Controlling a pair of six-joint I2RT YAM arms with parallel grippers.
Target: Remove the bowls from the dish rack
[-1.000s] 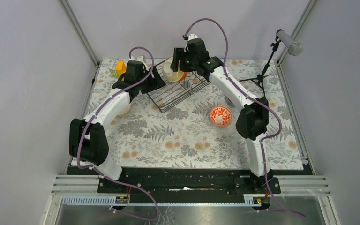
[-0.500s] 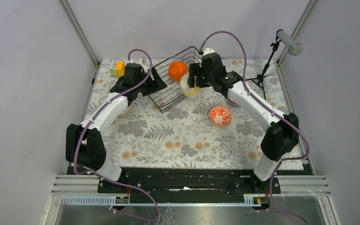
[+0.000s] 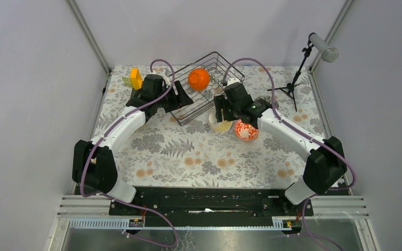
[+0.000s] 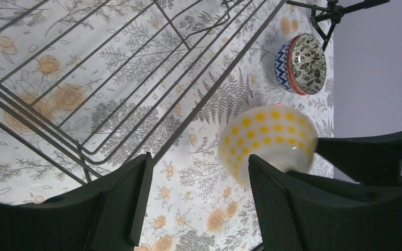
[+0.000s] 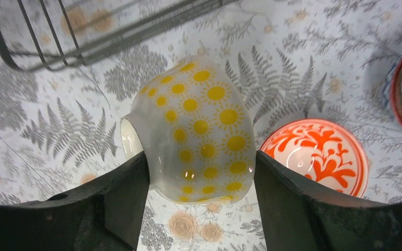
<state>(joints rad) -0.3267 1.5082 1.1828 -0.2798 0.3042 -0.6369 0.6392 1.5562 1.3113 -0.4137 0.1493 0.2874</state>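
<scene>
Out of the rack: three bowls that I can see. The yellow-dotted bowl [image 5: 204, 130] is pinched between the jaws of my right gripper [image 5: 199, 167], well above the cloth at frame centre. The red-patterned bowl [image 3: 246, 130] sits just beside it, and the blue bowl [image 4: 299, 64] lies further right.
Left inside: the orange bowl [image 3: 199, 78], upper middle, in the tilted rack [image 3: 188, 107].
Left gripper [image 4: 199, 162]: jaws spread at the rack's near edge, gripping nothing.
</scene>
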